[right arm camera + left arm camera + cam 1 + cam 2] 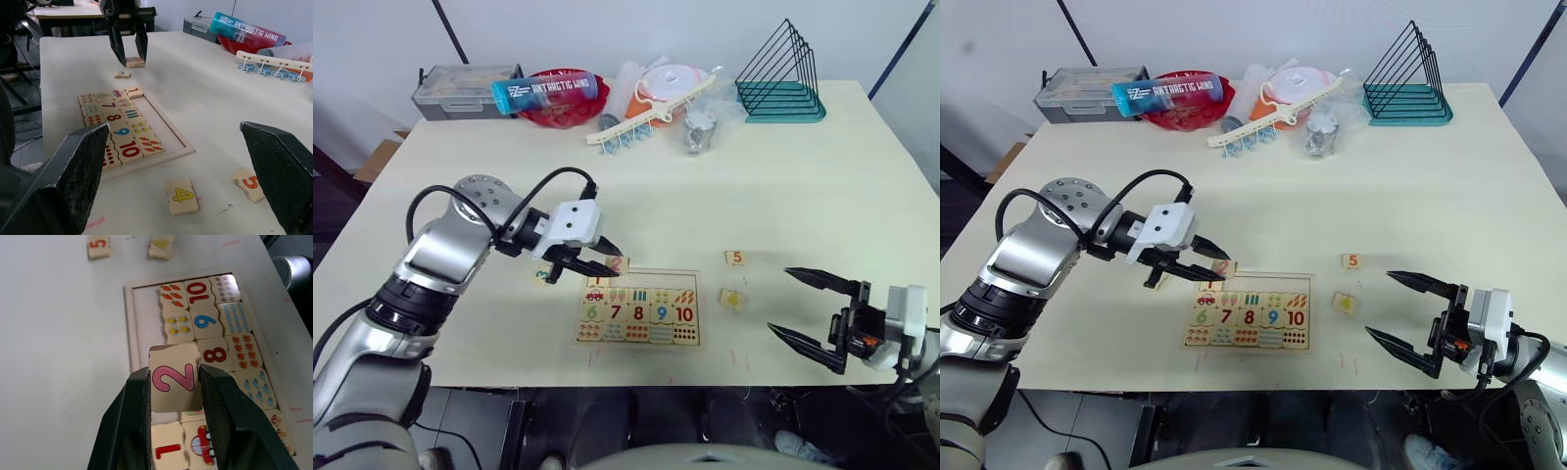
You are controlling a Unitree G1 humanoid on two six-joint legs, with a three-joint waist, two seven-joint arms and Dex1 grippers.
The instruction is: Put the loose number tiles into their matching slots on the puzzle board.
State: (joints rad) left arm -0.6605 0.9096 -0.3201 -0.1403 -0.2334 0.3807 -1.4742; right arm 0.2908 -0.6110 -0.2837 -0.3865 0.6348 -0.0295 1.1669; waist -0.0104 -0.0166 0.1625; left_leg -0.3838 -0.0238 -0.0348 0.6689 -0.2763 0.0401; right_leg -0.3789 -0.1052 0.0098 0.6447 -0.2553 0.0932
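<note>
The puzzle board [127, 328] lies near the table's front edge, with the wavy pieces 6 to 10 in place. Tile 1 [168, 450] sits in the end slot. The other slots [144, 318] are bare. My left gripper [613, 262] hovers over the board's far left corner, shut on the pink tile 2 [175, 377]. Tile 3 [122, 74] lies on the table just left of the board. Tile 5 [735, 258] and tile 4 [732, 299] lie to the board's right. Further right, my right gripper [780, 301] is open and holds nothing.
Along the far edge stand a grey box [460, 93], a red bowl [570, 110] with a blue tube [548, 90] across it, an orange and white container [671, 88], a white clip strip [641, 117] and a teal wire rack [783, 78].
</note>
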